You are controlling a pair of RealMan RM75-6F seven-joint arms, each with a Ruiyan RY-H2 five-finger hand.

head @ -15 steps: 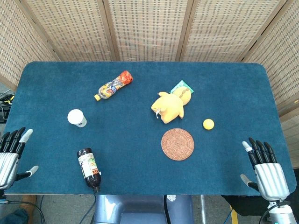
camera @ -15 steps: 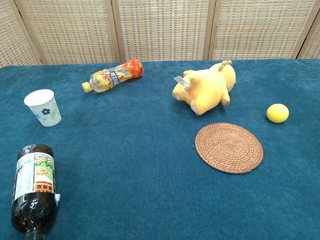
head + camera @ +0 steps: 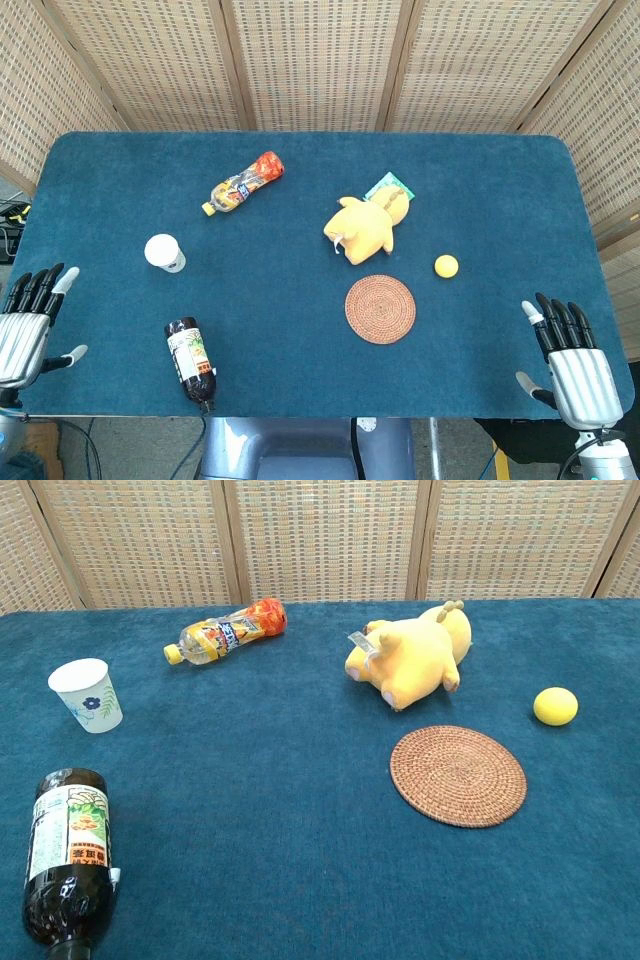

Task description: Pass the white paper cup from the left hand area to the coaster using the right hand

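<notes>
Table (image 3: 300, 330) covered in dark teal cloth, corners rounded. Behind it, woven wicker screens (image 3: 310, 60) in pale wooden frames, several panels, angled in at both sides. Grey floor (image 3: 130, 450) shows below the near edge, with cables (image 3: 10, 215) at left. Light even, soft shadows.

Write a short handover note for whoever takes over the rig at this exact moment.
Left hand: open, holds nothing, at the near left table edge.
Right hand: open, holds nothing, at the near right edge.
White paper cup: upright on the left side of the table, untouched, between the yellow-capped bottle and the dark bottle, both lying down.
Coaster: bare, just in front of the yellow plush toy.
Done: nothing.
Left: pick up the cup, pass it to the right hand, set it on the coaster.
</notes>
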